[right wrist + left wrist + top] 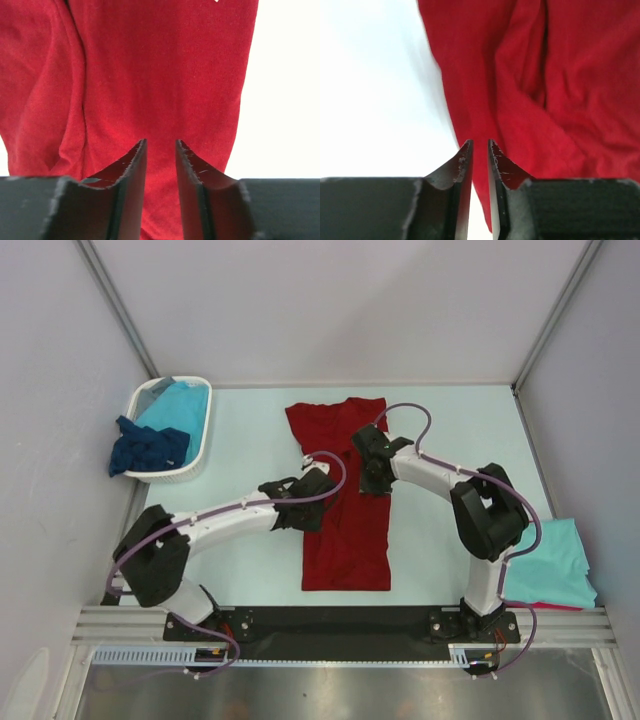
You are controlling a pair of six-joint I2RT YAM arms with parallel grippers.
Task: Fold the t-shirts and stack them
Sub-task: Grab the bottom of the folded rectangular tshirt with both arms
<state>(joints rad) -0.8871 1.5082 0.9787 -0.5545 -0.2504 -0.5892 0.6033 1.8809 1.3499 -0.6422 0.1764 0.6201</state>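
Dark red t-shirt (345,540) is right under both grippers, lying flat as a long narrow strip in the middle of the table (250,440). The left gripper (480,145) hangs at its left edge, jaws down to a thin slit with nothing in them. The right gripper (160,142) is over the right side, jaws slightly wider, also empty. Looks like they're paired across the strip so each can pinch an edge and fold it crosswise. Further out, a folded turquoise shirt (552,558) waits at the near right, probably the stack, and the white basket (205,425) far left holds a navy shirt (148,448).
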